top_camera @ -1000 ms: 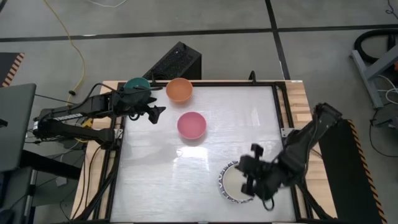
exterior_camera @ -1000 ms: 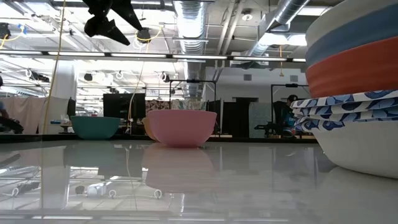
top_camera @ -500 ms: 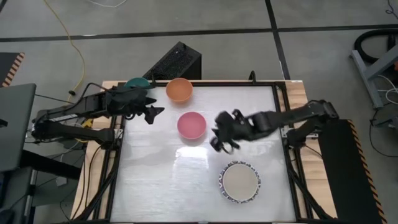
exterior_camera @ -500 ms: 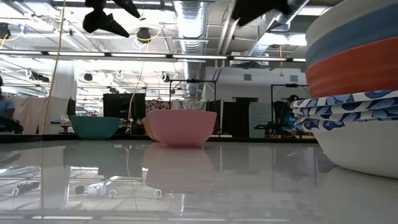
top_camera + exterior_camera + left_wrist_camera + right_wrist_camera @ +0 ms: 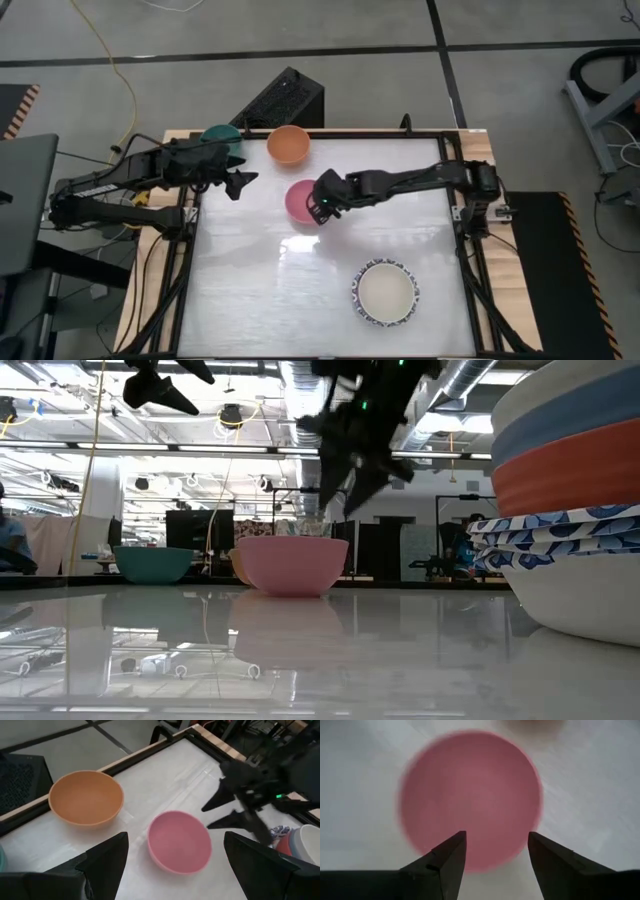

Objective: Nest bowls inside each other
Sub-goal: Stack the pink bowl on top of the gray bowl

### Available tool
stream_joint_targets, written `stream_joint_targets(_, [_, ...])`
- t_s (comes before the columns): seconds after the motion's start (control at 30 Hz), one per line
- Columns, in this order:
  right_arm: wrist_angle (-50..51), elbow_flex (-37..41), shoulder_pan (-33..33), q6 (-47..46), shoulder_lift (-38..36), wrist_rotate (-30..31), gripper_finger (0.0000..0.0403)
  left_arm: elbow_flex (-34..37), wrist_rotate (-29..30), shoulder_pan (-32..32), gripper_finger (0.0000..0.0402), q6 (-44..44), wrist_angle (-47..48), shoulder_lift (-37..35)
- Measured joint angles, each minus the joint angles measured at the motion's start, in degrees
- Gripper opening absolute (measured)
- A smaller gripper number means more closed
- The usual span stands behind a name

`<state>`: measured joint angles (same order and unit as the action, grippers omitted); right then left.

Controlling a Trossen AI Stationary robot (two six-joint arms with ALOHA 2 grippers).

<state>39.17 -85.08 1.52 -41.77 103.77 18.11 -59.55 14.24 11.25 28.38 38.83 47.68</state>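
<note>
No readable text, label, brand, number or sign anywhere: none on the bowls, the arms, the table or in the room beyond it.

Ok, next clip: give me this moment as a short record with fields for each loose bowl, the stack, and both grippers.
pink round bowl: loose, mid table, upright, empty
orange round bowl: loose, at the far edge, empty
teal round bowl: far left corner, partly hidden by the left arm
nested stack: near right area, cream bowl on top, blue-and-white patterned rim showing; blue and red bowls beneath in the low view
right gripper: open, above the pink bowl's rim, not touching it
left gripper: open, empty, raised at the far left
</note>
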Motion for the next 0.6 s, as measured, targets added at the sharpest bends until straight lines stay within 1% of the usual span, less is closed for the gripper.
stream_joint_targets(0.33, [-0.28,0.00,3.93,-0.24,5.39,-0.17,0.0234,0.00,0.09,0.00,0.0318,0.17,0.79,0.03])
stream_joint_targets(0.43, [-0.12,-0.02,4.79,-0.47,6.08,-2.32,0.0232,0.00,0.09,0.00,0.0318,0.17,0.79,0.04])
stream_joint_targets(0.53, [0.46,-0.02,5.84,-1.41,6.30,-6.14,0.0210,0.00,0.38,-0.01,0.0318,-0.05,0.79,0.04])
stream_joint_targets(0.6, [0.90,0.03,6.18,-1.37,6.31,-7.73,0.0179,0.00,1.31,-0.01,0.0318,-0.07,0.77,0.04])
